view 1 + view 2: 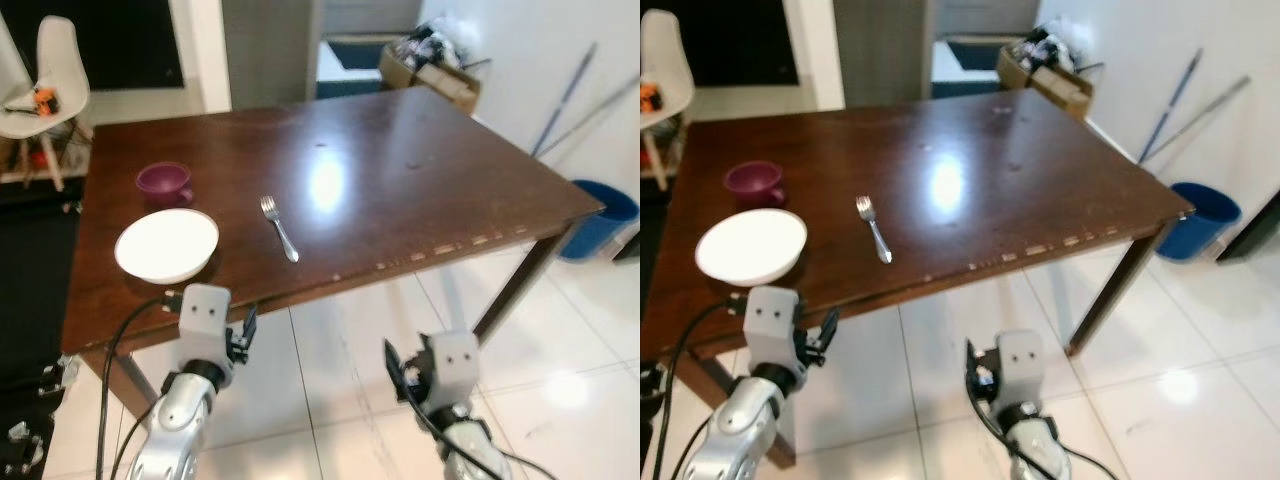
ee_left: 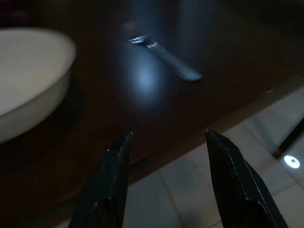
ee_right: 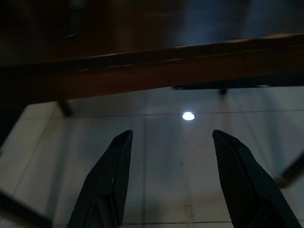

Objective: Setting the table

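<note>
Near bench (image 1: pixel 420 190) front edge: bowl (image 1: pixel 166 244), cup (image 1: pixel 164 181), fork (image 1: pixel 280 227). Below edge, over floor: left gripper (image 2: pixel 164 142) and right gripper (image 3: pixel 171 142), both parted, empty.

Both silver arms were raised in front of the body, bent at the elbow. The left gripper (image 2: pixel 164 156) sat level with the near edge of the worktop (image 1: pixel 420 190), its jaws spread apart and holding nothing. The right gripper (image 3: pixel 173 164) hung lower, out over the floor (image 1: pixel 560 350), its jaws likewise parted and empty.
</note>
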Available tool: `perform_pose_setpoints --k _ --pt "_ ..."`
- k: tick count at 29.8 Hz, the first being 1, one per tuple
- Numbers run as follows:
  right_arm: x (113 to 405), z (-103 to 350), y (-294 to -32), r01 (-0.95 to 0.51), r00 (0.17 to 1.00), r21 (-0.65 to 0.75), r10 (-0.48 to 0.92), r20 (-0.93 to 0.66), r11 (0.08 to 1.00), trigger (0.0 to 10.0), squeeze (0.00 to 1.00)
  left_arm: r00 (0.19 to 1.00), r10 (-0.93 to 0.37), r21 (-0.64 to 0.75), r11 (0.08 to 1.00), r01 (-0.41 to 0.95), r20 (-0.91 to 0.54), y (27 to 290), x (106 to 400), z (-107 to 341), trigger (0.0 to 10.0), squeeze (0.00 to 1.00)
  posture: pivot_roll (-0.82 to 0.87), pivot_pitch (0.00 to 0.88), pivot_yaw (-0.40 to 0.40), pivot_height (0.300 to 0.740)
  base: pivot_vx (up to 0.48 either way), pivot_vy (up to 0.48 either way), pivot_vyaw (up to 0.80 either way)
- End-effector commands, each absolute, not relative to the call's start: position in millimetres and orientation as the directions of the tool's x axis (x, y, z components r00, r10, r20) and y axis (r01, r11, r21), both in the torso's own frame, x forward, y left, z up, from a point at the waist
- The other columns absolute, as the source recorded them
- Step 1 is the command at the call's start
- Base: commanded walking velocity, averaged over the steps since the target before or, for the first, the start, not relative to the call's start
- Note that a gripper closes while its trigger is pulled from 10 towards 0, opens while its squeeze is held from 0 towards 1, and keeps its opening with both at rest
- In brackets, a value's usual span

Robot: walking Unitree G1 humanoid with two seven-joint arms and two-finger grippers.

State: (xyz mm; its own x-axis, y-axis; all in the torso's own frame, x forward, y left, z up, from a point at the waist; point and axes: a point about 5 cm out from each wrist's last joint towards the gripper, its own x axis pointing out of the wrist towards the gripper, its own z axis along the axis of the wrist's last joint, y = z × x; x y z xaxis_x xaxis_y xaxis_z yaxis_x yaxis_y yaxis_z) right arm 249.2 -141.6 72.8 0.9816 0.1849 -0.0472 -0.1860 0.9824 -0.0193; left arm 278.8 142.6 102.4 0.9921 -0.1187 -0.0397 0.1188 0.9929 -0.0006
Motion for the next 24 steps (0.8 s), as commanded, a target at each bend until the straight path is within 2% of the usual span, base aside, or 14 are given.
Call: perform_pose_setpoints --k 1,24 --pt "247.4 69.7 -146.9 -0.169 0.984 -0.016 0.167 -0.066 0.986 10.0 0.00 0.989 -0.138 -0.017 0.990 0.138 -0.060 137.5 277.9 98.6 10.0 0.00 -0.14 0.000 0.072 0.740 0.000 0.000 -0.80" --pt "248.7 70.4 -145.7 -0.175 0.983 -0.011 0.174 -0.063 0.985 10.0 0.00 0.988 -0.141 -0.012 0.990 0.140 -0.062 136.4 280.5 99.2 10.0 0.00 -0.14 0.000 0.073 0.740 0.000 0.000 -0.79"
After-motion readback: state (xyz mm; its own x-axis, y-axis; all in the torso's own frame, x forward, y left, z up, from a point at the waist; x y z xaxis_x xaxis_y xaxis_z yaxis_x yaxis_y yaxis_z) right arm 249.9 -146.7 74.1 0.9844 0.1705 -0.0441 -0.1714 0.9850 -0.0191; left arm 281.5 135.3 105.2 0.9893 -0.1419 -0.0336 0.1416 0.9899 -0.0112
